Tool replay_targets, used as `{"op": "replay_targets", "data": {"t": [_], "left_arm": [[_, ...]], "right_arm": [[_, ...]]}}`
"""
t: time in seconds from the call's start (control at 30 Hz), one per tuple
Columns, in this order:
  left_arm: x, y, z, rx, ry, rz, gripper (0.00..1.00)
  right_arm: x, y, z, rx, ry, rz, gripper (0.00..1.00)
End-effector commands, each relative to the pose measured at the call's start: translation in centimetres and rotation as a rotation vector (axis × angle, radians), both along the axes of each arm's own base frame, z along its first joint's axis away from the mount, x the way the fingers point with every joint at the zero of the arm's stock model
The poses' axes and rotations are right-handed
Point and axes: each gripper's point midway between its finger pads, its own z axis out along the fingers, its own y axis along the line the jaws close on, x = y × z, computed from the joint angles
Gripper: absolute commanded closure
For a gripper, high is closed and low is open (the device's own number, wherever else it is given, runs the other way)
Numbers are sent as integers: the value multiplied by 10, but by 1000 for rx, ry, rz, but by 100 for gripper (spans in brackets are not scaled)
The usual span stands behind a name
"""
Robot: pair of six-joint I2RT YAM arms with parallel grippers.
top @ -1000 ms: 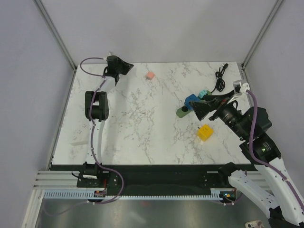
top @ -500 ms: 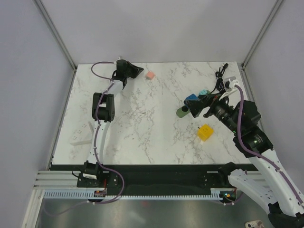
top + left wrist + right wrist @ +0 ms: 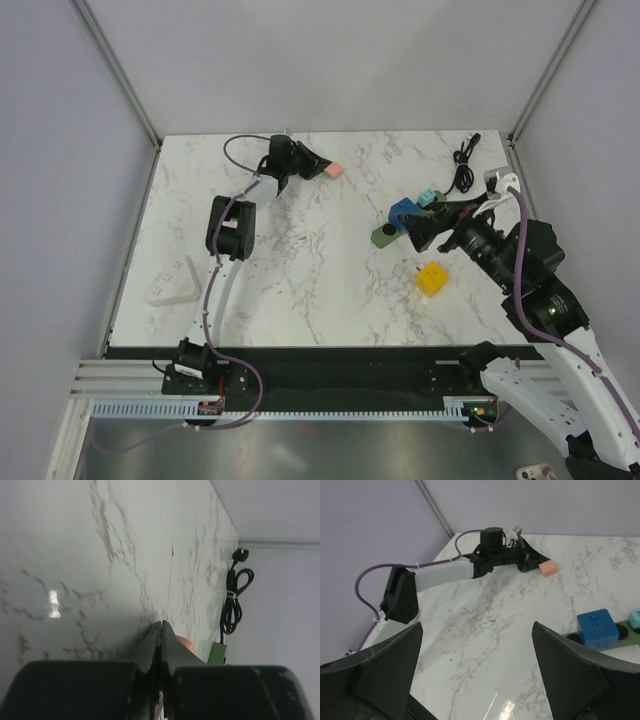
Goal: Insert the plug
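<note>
My left arm has swung to the right along the far side of the surface (image 3: 300,260). The left hand (image 3: 320,167) is now right up against the pink block (image 3: 334,171). The block has slid a little to the right and toward me, so I think the hand is pushing it. The two fingers (image 3: 161,630) are pressed flat together with nothing between them. A hand like that can push, but it cannot pick anything up.

My right arm has only shifted a little. The right hand (image 3: 418,230) is spread as wide as it goes and holds nothing. It hangs just beside the green strip (image 3: 619,634), which has round holes in it. A blue cube (image 3: 404,212) and a teal cube (image 3: 428,197) sit on the strip. A yellow block (image 3: 432,279) lies alone, near the right arm.

The only plug (image 3: 241,554) I am sure of is on the end of the black cord (image 3: 462,170). It lies coiled in the far right corner, and no hand is touching it. I cannot tell if the small blocks are plugs too. If the pink one is, the push brings it nearer the strip, but nothing has gone in yet.

I can read no words or names anywhere. The blue cube has small marks on top, too tiny to read.
</note>
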Motion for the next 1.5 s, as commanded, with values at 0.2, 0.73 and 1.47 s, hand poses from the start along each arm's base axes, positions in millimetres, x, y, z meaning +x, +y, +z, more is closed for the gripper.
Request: {"op": "replay_targets", "data": {"t": [0.2,0.73,1.47], "left_arm": [[-85,-64,32,73,-140,-406,98],[-139,7,87,295,-35,-301,96],[-333,114,200,590,-395,-264,50]], "right_arm": [[29,-15,-35,-248,137,-109,2],[102,1,-103,-442,338,-167,10],[255,48,-268,-650,591,-79,49]]}}
